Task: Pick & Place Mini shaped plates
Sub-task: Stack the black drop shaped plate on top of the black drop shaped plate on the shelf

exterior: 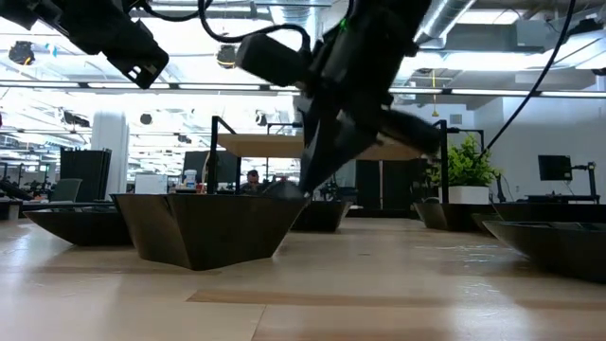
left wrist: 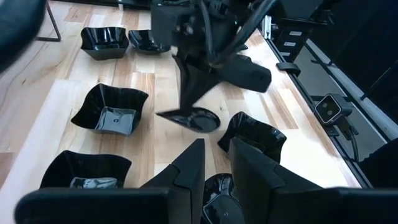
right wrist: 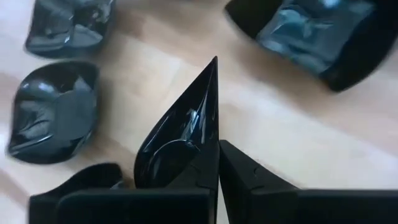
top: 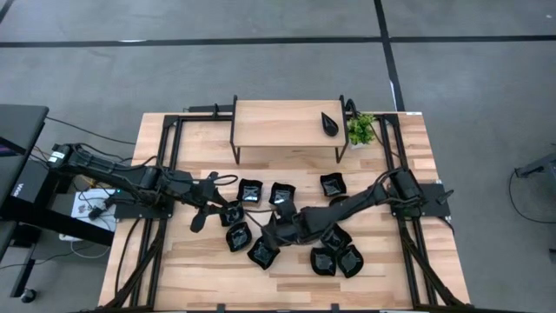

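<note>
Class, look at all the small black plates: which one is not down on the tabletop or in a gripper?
The teardrop plate on the raised wooden shelf, beside the potted plant. All the others sit lower, on the table among the arms or in the right gripper.

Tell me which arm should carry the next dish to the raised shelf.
Right. Its gripper is already shut on the rim of a teardrop dish. The left gripper hovers over the other dishes holding nothing.

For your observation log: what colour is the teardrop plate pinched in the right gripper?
Glossy black; the teardrop plate shows best in the right wrist view, clamped by the right gripper.
</note>
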Robot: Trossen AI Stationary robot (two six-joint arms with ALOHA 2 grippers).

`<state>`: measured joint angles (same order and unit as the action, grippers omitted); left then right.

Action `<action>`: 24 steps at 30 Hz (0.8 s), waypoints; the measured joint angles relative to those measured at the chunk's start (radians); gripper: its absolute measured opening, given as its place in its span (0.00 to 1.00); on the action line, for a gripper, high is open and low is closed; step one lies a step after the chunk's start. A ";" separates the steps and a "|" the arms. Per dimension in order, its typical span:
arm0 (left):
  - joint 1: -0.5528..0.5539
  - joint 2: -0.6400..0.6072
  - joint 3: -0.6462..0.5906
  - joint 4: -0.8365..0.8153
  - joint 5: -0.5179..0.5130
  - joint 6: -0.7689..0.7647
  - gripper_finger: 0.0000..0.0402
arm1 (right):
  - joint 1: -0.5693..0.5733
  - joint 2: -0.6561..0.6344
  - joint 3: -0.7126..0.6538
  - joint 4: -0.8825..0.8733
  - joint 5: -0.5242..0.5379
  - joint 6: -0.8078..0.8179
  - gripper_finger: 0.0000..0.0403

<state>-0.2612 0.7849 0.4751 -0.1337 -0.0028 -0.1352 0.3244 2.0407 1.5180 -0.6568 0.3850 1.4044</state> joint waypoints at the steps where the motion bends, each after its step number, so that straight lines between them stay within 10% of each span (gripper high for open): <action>1: 0.000 0.000 0.000 0.000 0.000 0.000 0.19 | -0.003 -0.004 0.021 -0.042 0.008 -0.007 0.01; 14: 0.000 0.001 0.000 0.028 -0.008 -0.002 0.19 | -0.151 -0.314 0.143 -0.419 0.114 -0.298 0.00; 24: 0.000 0.001 0.000 0.086 -0.110 -0.015 0.19 | -0.502 -0.590 0.143 -0.574 0.025 -0.713 0.00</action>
<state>-0.2613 0.7856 0.4751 -0.0479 -0.1127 -0.1498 -0.1773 1.4506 1.6611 -1.2304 0.4097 0.6919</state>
